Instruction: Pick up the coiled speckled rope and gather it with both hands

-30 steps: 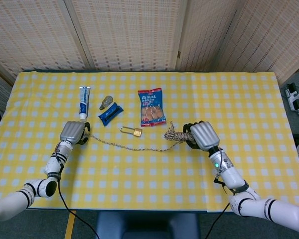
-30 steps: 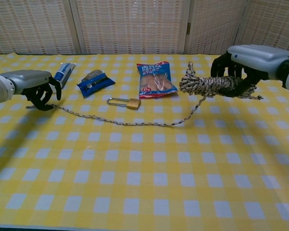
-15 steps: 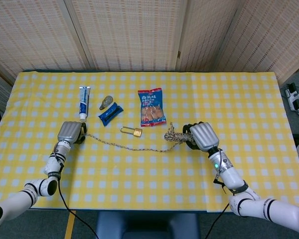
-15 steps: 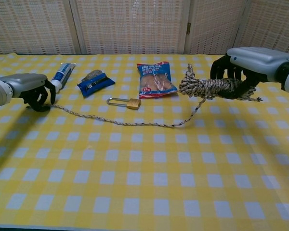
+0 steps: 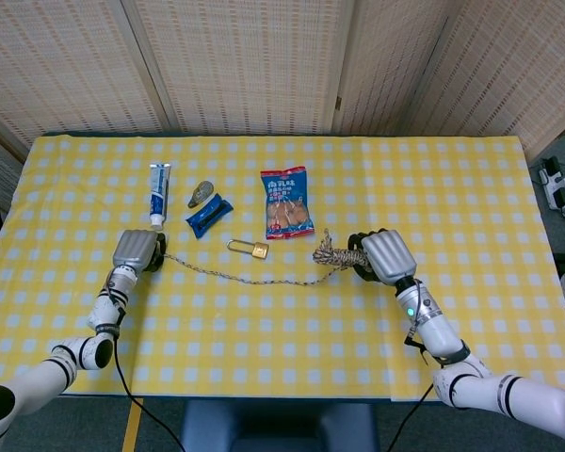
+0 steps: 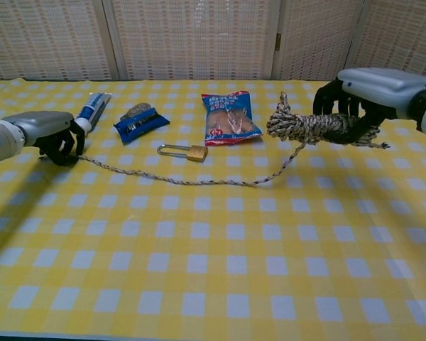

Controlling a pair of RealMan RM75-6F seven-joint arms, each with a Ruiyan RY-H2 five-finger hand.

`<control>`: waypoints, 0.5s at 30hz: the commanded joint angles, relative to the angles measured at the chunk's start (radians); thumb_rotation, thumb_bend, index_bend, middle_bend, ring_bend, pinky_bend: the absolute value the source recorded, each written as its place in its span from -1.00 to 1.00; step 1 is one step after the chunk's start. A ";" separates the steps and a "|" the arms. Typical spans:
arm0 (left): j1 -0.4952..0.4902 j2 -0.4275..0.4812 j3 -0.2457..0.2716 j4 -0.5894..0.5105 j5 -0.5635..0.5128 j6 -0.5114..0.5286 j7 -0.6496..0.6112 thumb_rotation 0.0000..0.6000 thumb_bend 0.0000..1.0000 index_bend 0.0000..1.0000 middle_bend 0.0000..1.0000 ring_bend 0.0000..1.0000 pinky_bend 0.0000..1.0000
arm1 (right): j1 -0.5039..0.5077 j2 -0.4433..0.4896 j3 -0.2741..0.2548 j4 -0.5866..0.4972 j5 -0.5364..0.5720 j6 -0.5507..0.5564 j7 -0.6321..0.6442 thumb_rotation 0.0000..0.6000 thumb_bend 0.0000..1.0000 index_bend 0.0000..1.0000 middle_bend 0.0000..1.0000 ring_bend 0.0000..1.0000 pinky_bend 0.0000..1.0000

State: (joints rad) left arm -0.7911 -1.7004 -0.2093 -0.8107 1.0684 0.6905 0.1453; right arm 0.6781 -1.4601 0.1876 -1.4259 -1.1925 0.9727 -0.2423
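Chest view shows the right hand (image 6: pixel 362 92) gripping the coiled rope (image 6: pixel 309 126) above the surface, while the left hand (image 6: pixel 53 135) has fingers closed on its loose end. The trailing strand lies just beside the padlock (image 6: pixel 183 151) and might snag it.

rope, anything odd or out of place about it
The rope is only partly coiled: the right robot hand holds the bundle, while a long strand trails across the table to the left robot hand, passing the padlock.

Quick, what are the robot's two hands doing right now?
Left hand: holds the loose end of the speckled rope.
Right hand: grips the rope's coiled bundle.
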 commanded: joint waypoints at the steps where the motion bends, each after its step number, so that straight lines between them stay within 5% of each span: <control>1: 0.000 -0.006 0.001 0.006 0.005 0.000 -0.005 1.00 -0.10 0.17 0.51 0.39 0.34 | 0.000 -0.002 -0.002 0.004 0.002 -0.002 0.001 1.00 0.12 0.17 0.08 0.13 -0.06; 15: 0.018 0.052 0.004 -0.076 0.063 0.053 -0.054 1.00 0.11 0.28 0.55 0.42 0.35 | -0.005 0.011 -0.002 -0.001 -0.007 0.003 0.030 1.00 0.12 0.17 0.08 0.13 -0.06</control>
State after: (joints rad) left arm -0.7781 -1.6671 -0.2071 -0.8626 1.1204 0.7330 0.0951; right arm 0.6742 -1.4507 0.1854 -1.4258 -1.1978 0.9754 -0.2139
